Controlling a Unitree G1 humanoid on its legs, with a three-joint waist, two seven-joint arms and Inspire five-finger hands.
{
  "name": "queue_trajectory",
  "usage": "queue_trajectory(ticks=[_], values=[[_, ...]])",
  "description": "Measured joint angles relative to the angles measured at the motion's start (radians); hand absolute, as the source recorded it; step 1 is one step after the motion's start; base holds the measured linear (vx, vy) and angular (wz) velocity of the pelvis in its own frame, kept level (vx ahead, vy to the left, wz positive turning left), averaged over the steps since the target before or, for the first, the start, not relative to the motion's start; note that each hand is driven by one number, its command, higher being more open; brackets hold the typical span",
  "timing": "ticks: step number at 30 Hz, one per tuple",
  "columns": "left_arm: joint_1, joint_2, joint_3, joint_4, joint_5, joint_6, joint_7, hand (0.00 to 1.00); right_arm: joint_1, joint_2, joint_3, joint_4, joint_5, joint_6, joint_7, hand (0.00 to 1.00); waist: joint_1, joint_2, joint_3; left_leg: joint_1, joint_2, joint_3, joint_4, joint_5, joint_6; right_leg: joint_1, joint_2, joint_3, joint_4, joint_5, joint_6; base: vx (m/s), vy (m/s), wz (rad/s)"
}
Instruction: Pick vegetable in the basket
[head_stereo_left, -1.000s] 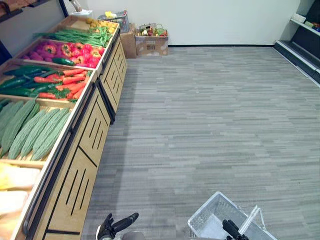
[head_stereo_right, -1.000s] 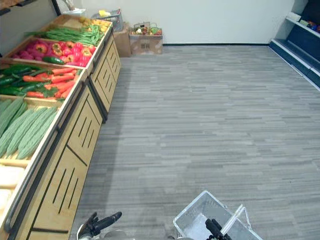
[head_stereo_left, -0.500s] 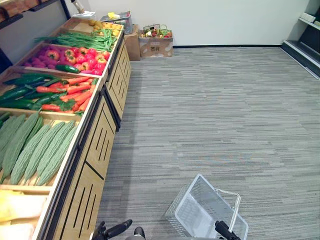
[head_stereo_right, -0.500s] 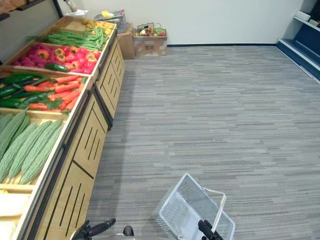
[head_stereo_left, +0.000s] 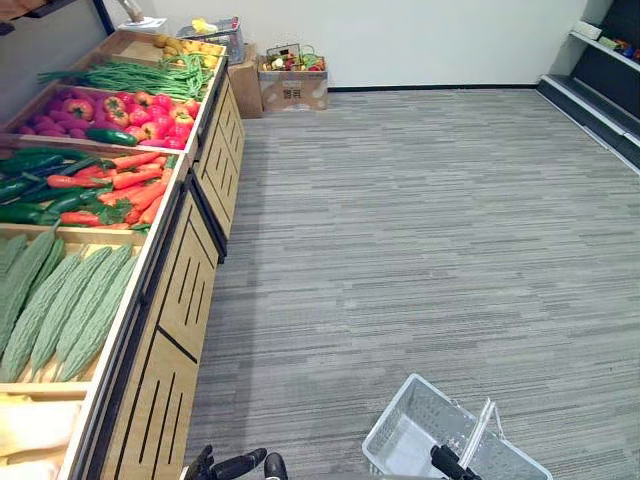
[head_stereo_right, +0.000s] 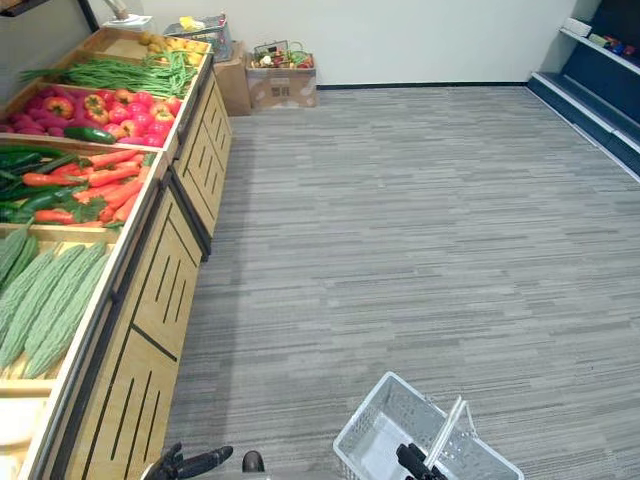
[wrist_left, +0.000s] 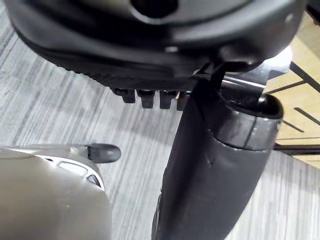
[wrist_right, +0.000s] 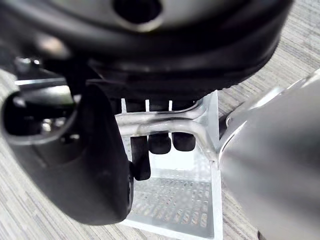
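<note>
Two-handed split: clenches right hand (head_stereo_left: 446, 463) fingers (wrist_right: 160, 143) round the handle (wrist_right: 155, 124) of the basket (head_stereo_left: 398, 443) to carry it; holds left hand (head_stereo_left: 236, 466) fingers (wrist_left: 145, 98) released, free for vegetables (head_stereo_left: 120, 180).

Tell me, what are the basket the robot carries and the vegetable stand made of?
The basket looks like pale translucent plastic with perforated grid walls; its handle, gripped by the right hand, looks like whitish plastic. The stand looks like light wood or laminate: matte tan panels.
</note>
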Motion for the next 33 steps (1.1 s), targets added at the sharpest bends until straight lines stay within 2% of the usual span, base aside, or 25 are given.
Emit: queue_trajectory(ticks=[3, 4, 5, 7, 8, 9, 10, 11, 13, 16, 17, 18, 19, 20, 21, 22, 23, 24, 25, 26, 27, 29, 31, 32, 33], values=[[0.011, 0.001, 0.0, 0.001, 0.0, 0.001, 0.0, 1.0, 0.0, -0.007, -0.002, -0.003, 0.003, -0.001, -0.002, 0.0, 0.001, -0.001, 0.003, 0.0, -0.004, -0.06, 0.0, -0.002, 0.005, -0.035, -0.008, -0.048, 0.131, 0.002, 0.024, -0.06, 0.029, 0.49], [0.012, 0.005, -0.002, 0.0, 0.0, 0.001, -0.001, 1.0, 0.001, -0.008, -0.004, -0.012, 0.004, -0.003, -0.003, 0.0, 0.0, -0.003, 0.005, 0.007, -0.006, -0.099, 0.0, -0.005, 0.013, -0.065, -0.018, -0.068, 0.248, 0.014, 0.045, -0.04, 0.055, 0.71], [0.012, 0.007, -0.005, 0.0, 0.0, 0.001, -0.002, 1.0, 0.002, -0.008, -0.005, -0.018, 0.005, -0.005, -0.003, 0.0, 0.001, -0.005, 0.006, 0.009, -0.008, -0.11, 0.001, -0.006, 0.015, -0.082, -0.024, -0.069, 0.298, 0.024, 0.058, -0.03, 0.076, 0.95], [0.013, 0.015, -0.015, 0.0, 0.001, 0.002, -0.002, 1.0, 0.003, -0.007, -0.004, -0.035, 0.004, -0.009, -0.001, 0.0, 0.003, -0.01, 0.01, 0.01, -0.018, -0.157, 0.001, -0.012, 0.024, -0.127, -0.038, -0.065, 0.433, 0.076, 0.033, -0.01, 0.062, 0.84], [0.014, 0.017, -0.019, 0.0, 0.001, 0.003, -0.001, 1.0, 0.002, -0.006, -0.003, -0.044, 0.004, -0.012, 0.0, 0.0, 0.006, -0.008, 0.018, 0.016, -0.023, -0.196, 0.001, -0.022, 0.039, -0.158, -0.049, -0.062, 0.513, 0.127, 0.014, 0.0, 0.047, 0.98], [0.02, 0.015, -0.019, -0.001, 0.002, 0.005, -0.001, 1.0, 0.001, -0.004, -0.004, -0.05, 0.004, -0.019, 0.002, 0.0, 0.005, -0.002, 0.021, 0.023, -0.026, -0.231, 0.003, -0.025, 0.056, -0.177, -0.055, -0.059, 0.571, 0.142, 0.009, 0.01, 0.038, 0.99], [0.023, 0.015, -0.019, -0.002, 0.002, 0.005, 0.001, 1.0, 0.001, -0.003, -0.002, -0.05, 0.004, -0.019, 0.005, 0.0, 0.005, -0.002, 0.021, 0.024, -0.028, -0.244, 0.007, -0.024, 0.073, -0.176, -0.056, -0.057, 0.576, 0.109, 0.01, 0.01, 0.021, 0.93], [0.031, 0.013, -0.019, -0.002, 0.002, 0.007, 0.002, 1.0, 0.001, 0.002, -0.001, -0.05, 0.004, -0.019, 0.016, 0.0, 0.009, -0.002, 0.022, 0.019, -0.032, -0.271, 0.018, -0.027, 0.084, -0.183, -0.051, -0.057, 0.57, 0.044, 0.02, -0.01, 0.006, 0.67], [0.035, 0.004, -0.008, -0.002, 0.001, 0.014, 0.001, 1.0, -0.006, 0.008, 0.0, -0.052, 0.004, -0.023, 0.027, 0.0, 0.011, 0.011, 0.03, -0.002, -0.032, -0.313, 0.065, -0.033, 0.1, -0.185, -0.029, -0.052, 0.502, -0.02, 0.036, -0.04, -0.016, 0.68], [0.018, -0.028, 0.053, -0.01, 0.008, 0.013, 0.001, 1.0, -0.014, 0.013, -0.002, -0.06, 0.005, -0.018, 0.033, 0.0, 0.016, 0.036, 0.043, -0.072, -0.031, -0.428, 0.132, -0.053, 0.107, -0.188, 0.049, 0.028, 0.261, -0.048, 0.026, -0.07, -0.104, 1.04], [0.014, -0.032, 0.064, -0.01, 0.008, 0.012, 0.001, 1.0, -0.016, 0.017, -0.003, -0.064, 0.005, -0.017, 0.033, 0.0, 0.018, 0.036, 0.046, -0.078, -0.032, -0.444, 0.128, -0.056, 0.104, -0.186, 0.067, 0.054, 0.218, -0.052, 0.019, -0.03, -0.167, 1.15], [0.002, -0.021, 0.104, -0.022, 0.009, 0.012, -0.003, 1.0, -0.003, 0.052, -0.007, -0.074, 0.005, -0.017, 0.032, 0.0, 0.02, -0.03, 0.02, -0.099, -0.089, -0.456, 0.146, -0.081, 0.092, -0.189, 0.045, 0.119, 0.096, -0.122, 0.005, 0.01, -0.136, 1.03], [-0.008, -0.01, 0.134, -0.037, 0.01, 0.011, -0.01, 1.0, 0.001, 0.075, -0.012, -0.091, 0.004, -0.019, 0.032, 0.0, 0.013, -0.067, 0.035, -0.165, -0.128, -0.415, 0.324, -0.134, 0.112, -0.189, 0.017, 0.124, 0.085, -0.114, 0.005, 0.04, -0.163, 1.61], [-0.021, -0.04, 0.149, -0.05, 0.012, 0.01, 0.002, 1.0, 0.02, 0.075, -0.033, -0.123, 0.009, -0.027, 0.033, 0.0, 0.004, -0.024, 0.057, -0.227, -0.101, -0.375, 0.627, -0.274, 0.14, -0.178, 0.048, 0.096, 0.167, -0.1, -0.002, 0.03, -0.108, 1.44], [-0.009, -0.071, 0.157, -0.053, 0.016, 0.001, 0.007, 1.0, 0.038, 0.06, -0.042, -0.164, 0.023, -0.026, 0.024, 0.0, 0.016, 0.033, 0.057, -0.198, -0.07, -0.409, 0.637, -0.397, 0.111, -0.178, 0.097, 0.102, 0.249, -0.113, -0.01, 0.07, -0.146, 1.38], [0.002, -0.081, 0.171, -0.062, 0.015, 0.002, 0.008, 1.0, 0.037, 0.046, -0.03, -0.15, 0.025, -0.012, 0.02, 0.0, 0.037, 0.036, 0.055, -0.191, -0.089, -0.449, 0.657, -0.427, 0.075, -0.208, 0.113, 0.146, 0.376, -0.175, -0.038, 0.09, -0.117, 1.09], [0.001, -0.078, 0.172, -0.069, 0.019, 0.002, 0.004, 1.0, 0.043, 0.048, -0.006, -0.148, 0.025, -0.01, 0.022, 0.0, 0.036, 0.028, 0.039, -0.197, -0.104, -0.501, 0.652, -0.428, 0.063, -0.229, 0.128, 0.198, 0.416, -0.191, -0.053, 0.16, -0.194, 1.37], [-0.001, -0.079, 0.175, -0.074, 0.02, -0.003, 0.002, 1.0, 0.043, 0.05, 0.008, -0.152, 0.025, -0.02, 0.028, 0.0, 0.035, 0.023, 0.035, -0.204, -0.117, -0.548, 0.64, -0.421, 0.047, -0.243, 0.129, 0.225, 0.43, -0.203, -0.046, 0.16, -0.188, 1.76], [-0.006, -0.078, 0.181, -0.087, 0.024, -0.003, 0.003, 1.0, 0.034, 0.052, 0.013, -0.148, 0.024, -0.018, 0.029, 0.0, 0.032, 0.008, 0.026, -0.223, -0.136, -0.617, 0.639, -0.416, 0.03, -0.243, 0.11, 0.215, 0.392, -0.221, -0.006, 0.16, -0.224, 1.8], [-0.011, -0.086, 0.182, -0.087, 0.029, 0.001, 0.003, 1.0, 0.031, 0.047, 0.019, -0.143, 0.022, -0.015, 0.029, 0.0, 0.026, 0.007, 0.019, -0.232, -0.133, -0.67, 0.64, -0.416, 0.016, -0.227, 0.118, 0.158, 0.369, -0.221, -0.029, 0.15, -0.289, 1.6], [-0.005, -0.088, 0.187, -0.092, 0.029, 0.0, 0.003, 1.0, 0.03, 0.038, 0.041, -0.139, 0.02, -0.015, 0.031, 0.0, 0.036, 0.019, 0.007, -0.239, -0.127, -0.703, 0.632, -0.41, 0.012, -0.224, 0.124, 0.119, 0.362, -0.218, -0.04, 0.17, -0.357, 1.17], [0.016, -0.101, 0.19, -0.095, 0.029, 0.002, 0.008, 1.0, 0.009, 0.026, 0.069, -0.136, 0.009, -0.011, 0.032, 0.0, 0.048, 0.027, 0.001, -0.229, -0.11, -0.75, 0.573, -0.389, -0.016, -0.207, 0.147, 0.074, 0.357, -0.217, -0.042, 0.18, -0.348, 0.83], [0.04, -0.098, 0.189, -0.123, 0.027, 0.003, 0.01, 1.0, 0.011, 0.029, 0.081, -0.133, -0.001, 0.002, 0.036, 0.0, 0.051, 0.007, -0.01, -0.212, -0.107, -0.781, 0.53, -0.35, 0.003, -0.185, 0.159, 0.043, 0.345, -0.211, -0.046, 0.17, -0.312, 0.81], [0.046, -0.097, 0.187, -0.151, 0.024, 0.001, 0.014, 1.0, 0.014, 0.035, 0.08, -0.13, 0.0, 0.012, 0.035, 0.0, 0.054, -0.004, -0.019, -0.206, -0.082, -0.785, 0.5, -0.306, 0.024, -0.206, 0.172, 0.04, 0.411, -0.181, -0.012, 0.15, -0.329, 0.78], [0.036, -0.114, 0.184, -0.156, 0.017, -0.001, 0.023, 1.0, 0.003, 0.011, 0.083, -0.14, 0.0, 0.014, 0.043, 0.0, 0.054, 0.047, -0.011, -0.2, -0.01, -0.785, 0.473, -0.291, 0.014, -0.311, 0.206, 0.064, 0.569, -0.201, -0.043, 0.13, -0.299, 0.59]])
